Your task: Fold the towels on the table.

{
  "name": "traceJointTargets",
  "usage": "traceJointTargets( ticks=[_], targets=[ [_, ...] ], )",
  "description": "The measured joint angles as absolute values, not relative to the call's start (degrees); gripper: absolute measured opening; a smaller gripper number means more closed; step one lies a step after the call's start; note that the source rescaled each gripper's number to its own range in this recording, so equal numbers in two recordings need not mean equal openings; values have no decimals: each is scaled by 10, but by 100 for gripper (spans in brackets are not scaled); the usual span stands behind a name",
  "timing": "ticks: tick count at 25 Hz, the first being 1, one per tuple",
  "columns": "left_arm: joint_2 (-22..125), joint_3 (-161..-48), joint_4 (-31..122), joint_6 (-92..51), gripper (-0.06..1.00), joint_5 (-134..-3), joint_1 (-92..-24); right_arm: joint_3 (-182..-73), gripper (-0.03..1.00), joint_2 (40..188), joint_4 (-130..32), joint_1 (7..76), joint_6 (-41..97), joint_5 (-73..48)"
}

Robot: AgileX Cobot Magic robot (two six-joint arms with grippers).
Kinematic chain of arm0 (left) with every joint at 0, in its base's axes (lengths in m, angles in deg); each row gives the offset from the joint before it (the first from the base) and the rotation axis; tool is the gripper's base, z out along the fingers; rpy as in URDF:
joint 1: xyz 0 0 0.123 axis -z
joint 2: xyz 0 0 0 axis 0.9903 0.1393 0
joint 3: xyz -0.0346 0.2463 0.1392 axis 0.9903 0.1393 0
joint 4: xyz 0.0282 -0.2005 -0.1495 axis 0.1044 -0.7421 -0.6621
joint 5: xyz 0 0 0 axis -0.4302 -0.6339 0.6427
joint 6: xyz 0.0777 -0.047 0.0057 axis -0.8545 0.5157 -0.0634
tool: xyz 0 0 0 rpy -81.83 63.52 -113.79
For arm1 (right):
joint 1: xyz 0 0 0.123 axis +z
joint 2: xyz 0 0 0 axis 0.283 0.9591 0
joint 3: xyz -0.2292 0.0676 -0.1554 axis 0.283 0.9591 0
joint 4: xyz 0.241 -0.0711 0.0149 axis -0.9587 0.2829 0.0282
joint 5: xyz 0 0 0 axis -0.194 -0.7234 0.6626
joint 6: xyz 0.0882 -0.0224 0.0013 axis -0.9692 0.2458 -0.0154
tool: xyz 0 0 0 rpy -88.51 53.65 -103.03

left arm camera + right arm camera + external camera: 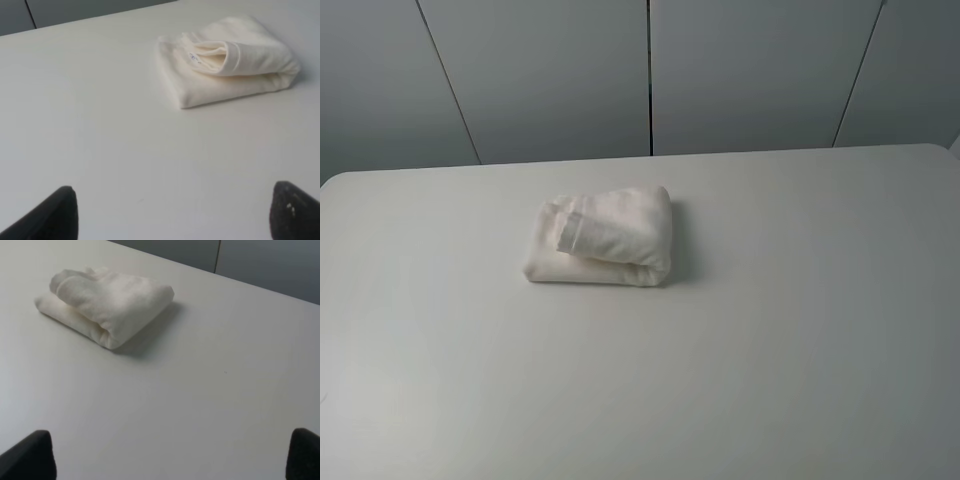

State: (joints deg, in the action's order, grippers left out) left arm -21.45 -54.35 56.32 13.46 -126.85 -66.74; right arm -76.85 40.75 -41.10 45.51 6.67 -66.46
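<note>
white table (800, 330), grey wall panels (750, 70) behind.
folded towel (605, 238) lies near the middle; left gripper (170, 212) and right gripper (172, 455) hover apart from it, fingers spread, holding nothing.

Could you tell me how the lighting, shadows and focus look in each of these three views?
Exterior high view: soft, even light, with a faint shadow to the right of the folded white terry towel on the matte white table; no glare. Left wrist view: warmer tint, towel sharp, dark left end effector fingertips blurred. Right wrist view: cooler tint, a clear shadow beside the towel, right end effector fingertips blurred.
</note>
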Motion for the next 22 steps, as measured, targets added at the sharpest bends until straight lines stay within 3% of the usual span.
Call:
traceJointTargets(
  ticks=[7, 11, 16, 22],
  targets=[
    [-214, -543, 564, 135, 99, -1269, -669, -768, 100, 408, -415, 455, 72, -663],
    [-214, -543, 573, 143, 99, -1269, -704, -768, 100, 408, -419, 437, 69, -663],
    [-214, -543, 577, 148, 99, -1269, -803, -768, 100, 408, -419, 346, 66, -663],
    [-214, -543, 577, 148, 99, -1269, -825, -768, 100, 408, -411, 235, 63, -663]
  ],
)
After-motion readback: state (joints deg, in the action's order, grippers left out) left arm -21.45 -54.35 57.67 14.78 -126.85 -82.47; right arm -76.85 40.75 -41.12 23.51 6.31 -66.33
